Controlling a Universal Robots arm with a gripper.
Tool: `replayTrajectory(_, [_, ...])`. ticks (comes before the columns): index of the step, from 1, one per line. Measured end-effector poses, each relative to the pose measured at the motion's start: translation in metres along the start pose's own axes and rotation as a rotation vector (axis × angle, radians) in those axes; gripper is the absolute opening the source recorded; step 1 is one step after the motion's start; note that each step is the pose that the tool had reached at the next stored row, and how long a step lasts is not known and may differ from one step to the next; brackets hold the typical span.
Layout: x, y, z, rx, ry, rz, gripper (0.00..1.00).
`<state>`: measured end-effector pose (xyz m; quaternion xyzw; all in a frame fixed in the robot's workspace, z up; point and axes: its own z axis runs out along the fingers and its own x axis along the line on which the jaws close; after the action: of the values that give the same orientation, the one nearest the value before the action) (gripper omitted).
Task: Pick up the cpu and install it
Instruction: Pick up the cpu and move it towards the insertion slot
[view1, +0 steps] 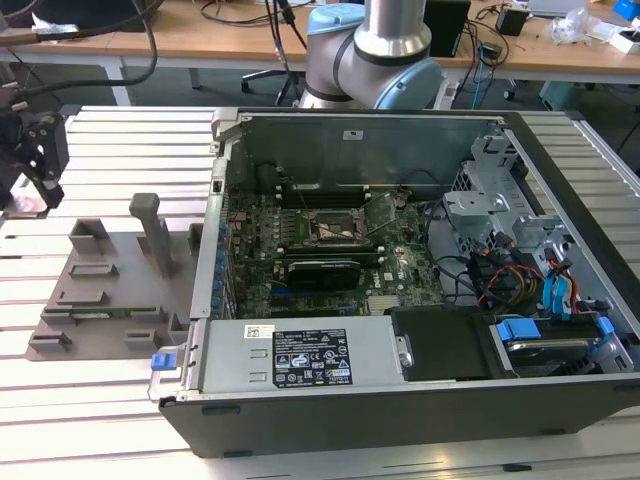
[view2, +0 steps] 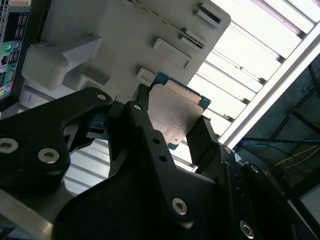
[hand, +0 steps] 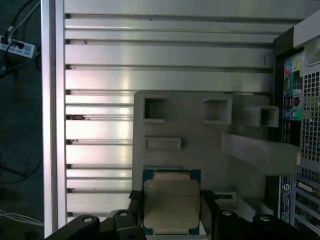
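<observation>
The cpu is a flat square chip with a pale metal top and a teal-green rim. It sits between my two black fingers over the grey fixture plate. In the second wrist view the cpu stands tilted between the fingers, its far corner reaching past the plate's edge. My gripper is shut on it. In the exterior view my gripper hangs at the far left, above the slatted table beside the fixture plate. The dark socket frame lies on the motherboard inside the open computer case.
The open computer case takes up the exterior view's middle and right, with a long black card, cables and drive bays inside. Grey posts rise from the fixture plate. The arm's base stands behind the case. The aluminium slatted table ends near my gripper.
</observation>
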<state>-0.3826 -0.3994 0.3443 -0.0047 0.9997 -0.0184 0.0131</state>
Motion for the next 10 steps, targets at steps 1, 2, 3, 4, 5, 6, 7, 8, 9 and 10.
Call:
replayTrajectory(1, [-0.0001,-0.0001,-0.0029,0.0000,0.0000,0.000,0.55])
replayTrajectory(2, [-0.0001,-0.0002,-0.0046,0.0000,0.0000,0.000,0.55])
replayTrajectory(3, [-0.0002,-0.0003,-0.0096,0.0000,0.0000,0.000,0.55])
replayTrajectory(4, [-0.0004,-0.0005,-0.0135,0.0000,0.0000,0.000,0.55])
replayTrajectory(5, [-0.0005,-0.0006,-0.0168,0.0000,0.0001,0.000,0.55])
replayTrajectory(6, [-0.0006,-0.0007,-0.0209,0.0000,0.0000,0.000,0.55])
replayTrajectory(7, [-0.0006,-0.0008,-0.0235,0.0000,0.0000,0.000,0.55])
replayTrajectory(8, [-0.0007,-0.0009,-0.0253,0.0001,0.0000,0.000,0.55])
replayTrajectory(9, [-0.0008,-0.0010,-0.0286,0.0000,0.0000,0.000,0.55])
replayTrajectory(10, [-0.0008,-0.0011,-0.0319,0.0000,0.0000,0.000,0.55])
